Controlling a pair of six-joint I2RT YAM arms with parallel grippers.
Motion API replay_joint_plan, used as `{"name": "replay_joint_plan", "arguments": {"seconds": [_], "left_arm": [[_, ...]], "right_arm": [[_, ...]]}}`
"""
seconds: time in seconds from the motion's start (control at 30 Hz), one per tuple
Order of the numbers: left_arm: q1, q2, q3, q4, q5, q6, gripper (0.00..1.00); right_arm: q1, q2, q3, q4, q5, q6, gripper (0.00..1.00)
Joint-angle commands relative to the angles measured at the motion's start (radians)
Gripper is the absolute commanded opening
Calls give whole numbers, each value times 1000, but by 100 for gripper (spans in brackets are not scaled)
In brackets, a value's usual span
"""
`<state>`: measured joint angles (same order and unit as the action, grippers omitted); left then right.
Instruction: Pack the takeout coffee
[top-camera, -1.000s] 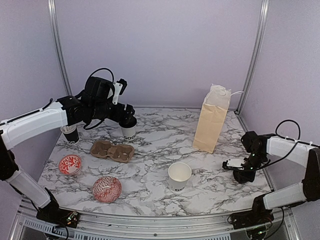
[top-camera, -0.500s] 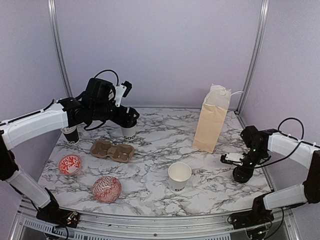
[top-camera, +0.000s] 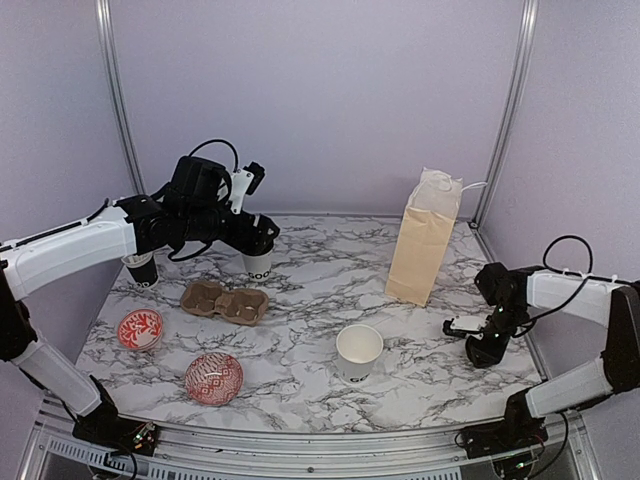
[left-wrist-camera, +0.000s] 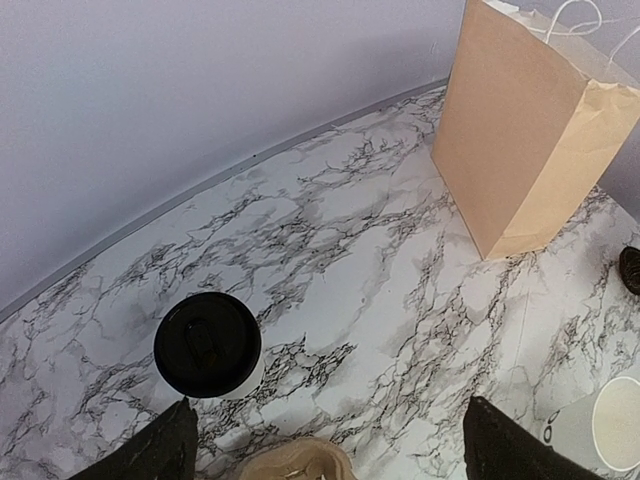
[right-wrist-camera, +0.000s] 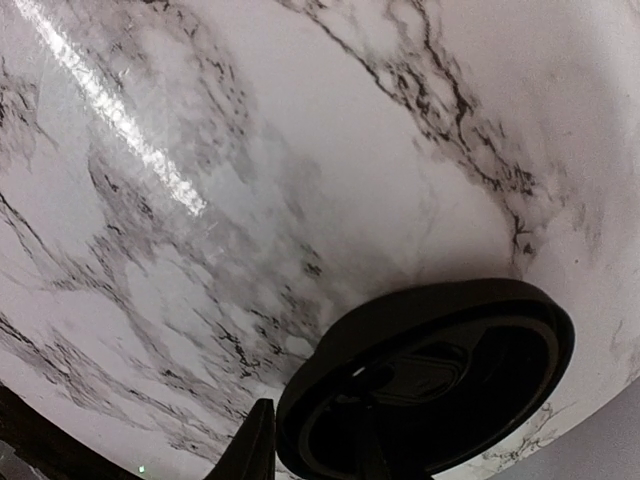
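A white "GOOD" cup with a black lid stands at the back left, just behind the brown pulp carrier. My left gripper hovers over it, open wide and holding nothing. A second lidded cup stands further left, partly behind the left arm. An open white cup sits front centre. At the right edge, my right gripper is down on a loose black lid. One finger is outside its rim and the other inside. How tightly they close is unclear.
A tall tan paper bag stands at the back right. Two red-and-white patterned bowls sit at the front left. Metal frame posts rise at the back corners, and the right gripper works near the table's right edge.
My left gripper has shifted slightly over the lidded cup. The right arm rose a little, then settled lower again at the same spot.
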<state>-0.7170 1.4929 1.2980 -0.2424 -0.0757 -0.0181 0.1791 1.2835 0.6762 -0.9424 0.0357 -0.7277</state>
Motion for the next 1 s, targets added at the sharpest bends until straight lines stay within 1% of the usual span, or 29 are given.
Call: {"name": "replay_joint_plan", "arguments": {"seconds": [0.0, 0.03, 0.17, 0.27, 0.43, 0.5, 0.6, 0.67, 0.7, 0.77, 0.8, 0.83, 0.9, 0.97], "left_arm": [[-9, -30, -12, 29, 14, 9, 93], [-8, -33, -14, 29, 13, 10, 93], [-8, -38, -14, 29, 13, 10, 93], [-9, -42, -15, 32, 18, 13, 93], [-9, -53, -31, 60, 42, 14, 92], [-14, -65, -46, 85, 69, 14, 91], [-30, -89, -90, 147, 159, 60, 90], [-46, -115, -136, 219, 205, 83, 90], [-58, -132, -169, 283, 239, 89, 90], [-83, -170, -232, 405, 303, 101, 90], [-95, -188, -260, 486, 343, 104, 90], [-106, -200, -282, 526, 376, 102, 90], [-121, -208, -319, 686, 423, 72, 91], [-141, -193, -319, 775, 453, 41, 91]], "right_arm": [[10, 27, 10, 42, -1, 23, 26], [11, 27, 8, 43, 0, 22, 25], [16, 14, 10, 39, 3, 20, 12], [18, -9, 39, 16, -24, 20, 8], [19, -50, 144, -76, -219, 1, 7], [23, -56, 210, -139, -359, -31, 7], [40, -53, 334, -198, -575, -69, 8], [62, -35, 418, -226, -698, -86, 8], [72, -27, 458, -226, -778, -88, 8], [98, -7, 532, -228, -881, -91, 8], [115, 4, 568, -229, -925, -94, 9], [131, 13, 598, -230, -966, -95, 9], [169, 31, 657, -239, -1037, -107, 9], [209, 54, 709, -266, -1092, -138, 10]]}}
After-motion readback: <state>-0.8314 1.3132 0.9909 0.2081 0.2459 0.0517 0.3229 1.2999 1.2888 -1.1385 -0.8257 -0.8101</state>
